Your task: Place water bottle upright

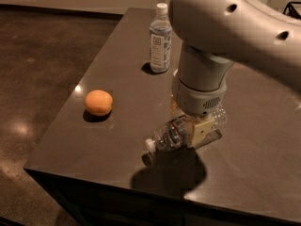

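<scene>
The water bottle [167, 136] sits just below the middle of the frame, lying nearly on its side, its white cap pointing to the lower left and its base tipped up toward the right under the arm. The gripper [200, 132] comes down from the large pale arm that fills the upper right, and its jaws are closing on the water bottle around its middle, with one beige finger [203, 129] crossing the clear plastic on the near side. A dark shadow lies on the counter [263, 168] just below the cap and the bottle's body. Left of centre an orange [99, 102] rests on the counter, well apart from the water bottle. At the top centre a second bottle [160, 39] with a large white-blue label stands upright near the far edge of the counter
</scene>
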Controlling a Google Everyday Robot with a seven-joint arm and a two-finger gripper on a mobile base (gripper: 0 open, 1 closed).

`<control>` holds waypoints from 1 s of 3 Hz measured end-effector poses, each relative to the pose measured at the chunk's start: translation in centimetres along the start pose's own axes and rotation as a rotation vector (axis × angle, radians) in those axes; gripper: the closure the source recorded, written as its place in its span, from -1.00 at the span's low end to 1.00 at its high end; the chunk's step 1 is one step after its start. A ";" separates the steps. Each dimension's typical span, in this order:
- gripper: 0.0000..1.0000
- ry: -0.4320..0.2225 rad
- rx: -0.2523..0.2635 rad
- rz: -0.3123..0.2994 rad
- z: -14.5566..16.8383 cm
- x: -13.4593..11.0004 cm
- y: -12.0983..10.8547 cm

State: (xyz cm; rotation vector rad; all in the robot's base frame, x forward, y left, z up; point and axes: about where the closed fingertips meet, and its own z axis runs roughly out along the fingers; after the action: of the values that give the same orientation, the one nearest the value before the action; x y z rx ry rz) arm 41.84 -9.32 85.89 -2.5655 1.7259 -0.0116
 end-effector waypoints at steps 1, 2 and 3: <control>0.74 -0.085 0.015 0.106 -2.4 1.2 -1.0; 1.00 -0.212 0.055 0.216 -5.8 2.2 -2.9; 1.00 -0.376 0.114 0.347 -8.8 2.7 -5.0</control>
State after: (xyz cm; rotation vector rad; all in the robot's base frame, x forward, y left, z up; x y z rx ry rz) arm 47.17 -10.26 94.81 -1.9969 1.9164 0.3491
